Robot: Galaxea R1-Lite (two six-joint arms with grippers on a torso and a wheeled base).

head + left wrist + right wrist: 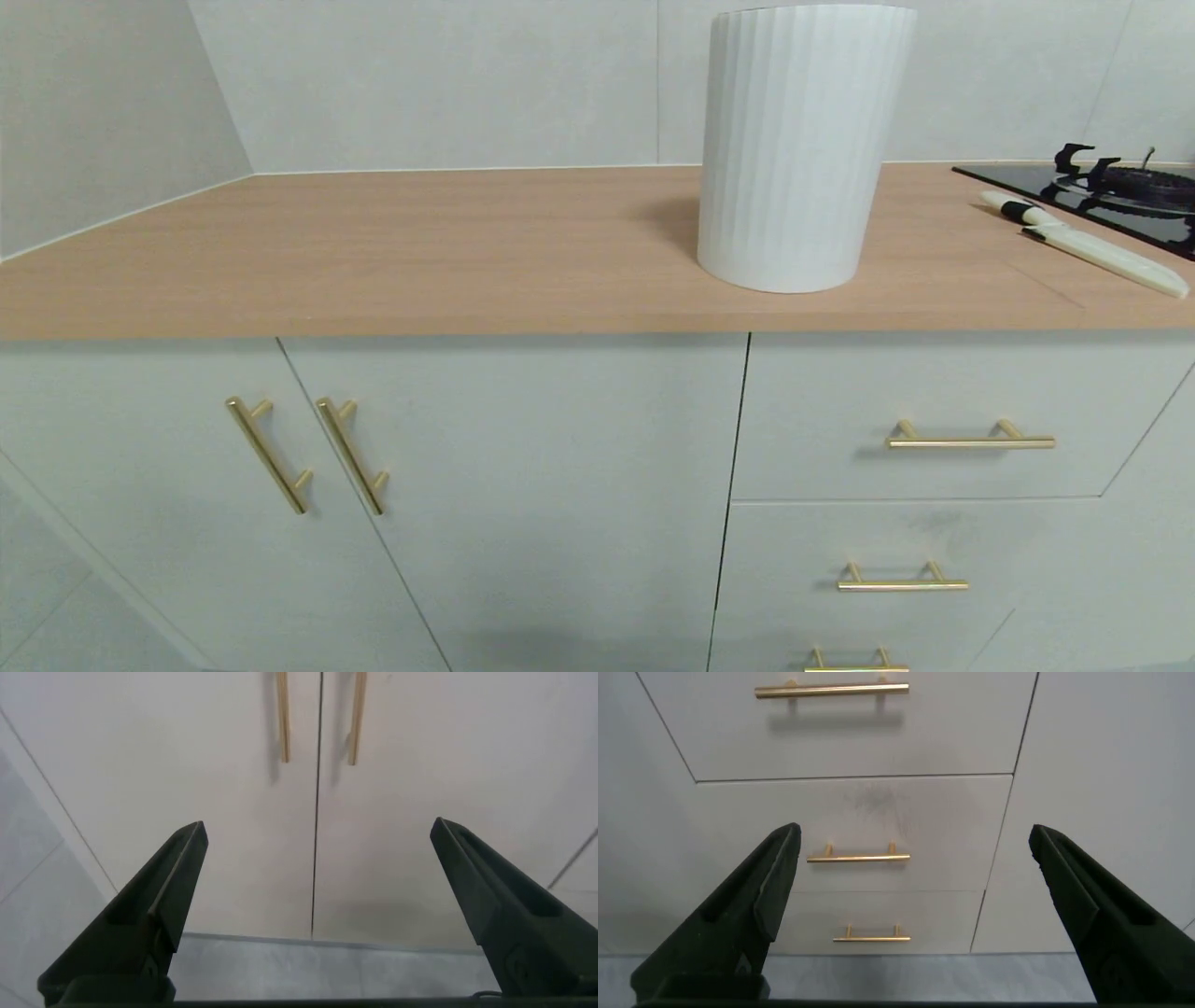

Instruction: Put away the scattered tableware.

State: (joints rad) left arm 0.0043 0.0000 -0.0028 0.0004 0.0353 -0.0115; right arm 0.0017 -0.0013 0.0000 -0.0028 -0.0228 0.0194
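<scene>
Left tool [318, 824] spread facing cabinet doors [430, 831], right tool [914, 830] spread facing drawers [868, 812]

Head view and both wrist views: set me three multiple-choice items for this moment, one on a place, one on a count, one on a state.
1. Where does the white knife lie?
A. on the floor
B. on the wooden countertop, beside the black hob
C. in an open drawer

2. How many gold drawer handles show?
A. one
B. three
C. six

3. How is the left tool?
A. open, holding nothing
B. shut on the knife
C. shut on a handle

Answers:
1 B: it rests on the wood at the hob's edge.
2 B: three bars sit stacked on the drawer fronts.
3 A: its fingers stand wide apart before the cabinet doors.
</scene>
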